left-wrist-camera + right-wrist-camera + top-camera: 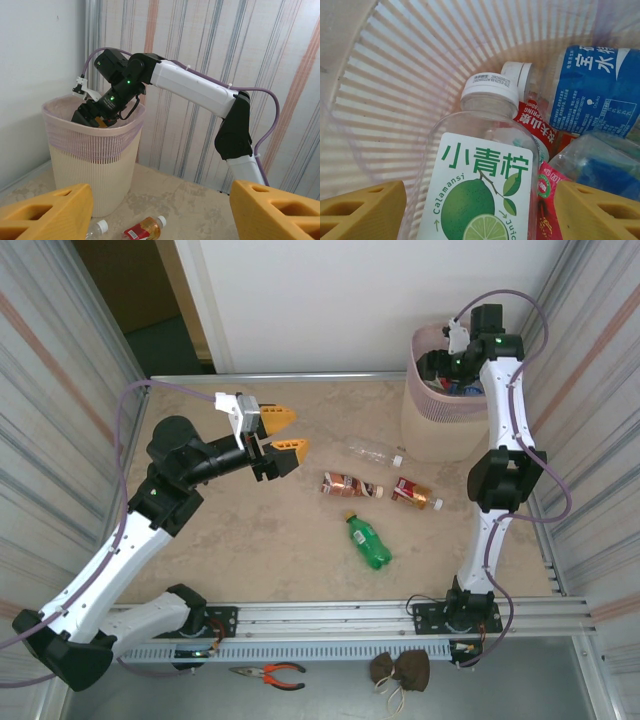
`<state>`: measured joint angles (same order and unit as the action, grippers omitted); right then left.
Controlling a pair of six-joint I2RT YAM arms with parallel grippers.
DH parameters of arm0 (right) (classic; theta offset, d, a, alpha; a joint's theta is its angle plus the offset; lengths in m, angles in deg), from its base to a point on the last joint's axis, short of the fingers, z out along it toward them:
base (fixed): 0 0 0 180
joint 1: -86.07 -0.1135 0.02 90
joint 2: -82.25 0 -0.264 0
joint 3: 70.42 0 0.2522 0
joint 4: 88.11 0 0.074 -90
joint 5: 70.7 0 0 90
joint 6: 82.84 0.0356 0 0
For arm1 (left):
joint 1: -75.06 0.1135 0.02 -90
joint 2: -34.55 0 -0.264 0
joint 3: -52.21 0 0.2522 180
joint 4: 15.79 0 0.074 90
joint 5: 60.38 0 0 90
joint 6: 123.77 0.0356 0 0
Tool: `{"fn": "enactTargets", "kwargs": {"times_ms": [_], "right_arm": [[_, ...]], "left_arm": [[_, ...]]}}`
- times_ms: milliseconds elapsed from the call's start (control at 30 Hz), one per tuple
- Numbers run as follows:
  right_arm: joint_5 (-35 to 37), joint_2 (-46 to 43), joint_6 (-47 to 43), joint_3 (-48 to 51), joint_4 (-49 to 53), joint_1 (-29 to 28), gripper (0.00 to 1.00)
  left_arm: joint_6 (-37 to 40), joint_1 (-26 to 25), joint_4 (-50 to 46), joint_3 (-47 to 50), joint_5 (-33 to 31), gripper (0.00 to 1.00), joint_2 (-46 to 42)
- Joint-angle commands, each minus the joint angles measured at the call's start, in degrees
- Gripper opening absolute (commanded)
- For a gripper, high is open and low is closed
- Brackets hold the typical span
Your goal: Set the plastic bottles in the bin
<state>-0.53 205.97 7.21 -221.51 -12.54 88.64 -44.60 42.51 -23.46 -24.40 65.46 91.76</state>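
Right gripper point(480, 207) in bin point(395, 90), jaws apart astride lime bottle point(480, 175); left gripper point(297, 431) apart, empty. Risk: bottle dragged back out.

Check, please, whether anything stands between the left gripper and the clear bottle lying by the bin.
Nothing visible does. Only bare table lies between the open left gripper and the clear bottle. At the bin, though, the right gripper sits inside the mouth.
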Motion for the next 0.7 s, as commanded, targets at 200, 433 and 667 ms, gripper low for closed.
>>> {"fn": "enactTargets", "kwargs": {"times_ms": [200,433,667], "right_arm": [[2.6,-6.2,2.1,-2.6,1.6,-1.2,0.79],[2.0,-8.6,3.3,-2.5,1.1,-1.8,0.72],[1.0,-10.8,4.6,-2.0,2.0,-3.1,0.58]], "left_arm": [[-1.3,0.6,2.4,0.4,-0.4,0.73,-0.6],[-1.2,0.6,2.4,0.5,-0.5,0.73,-0.7],[-1.1,0.6,2.3,0.9,-0.7,0.73,-0.8]]}}
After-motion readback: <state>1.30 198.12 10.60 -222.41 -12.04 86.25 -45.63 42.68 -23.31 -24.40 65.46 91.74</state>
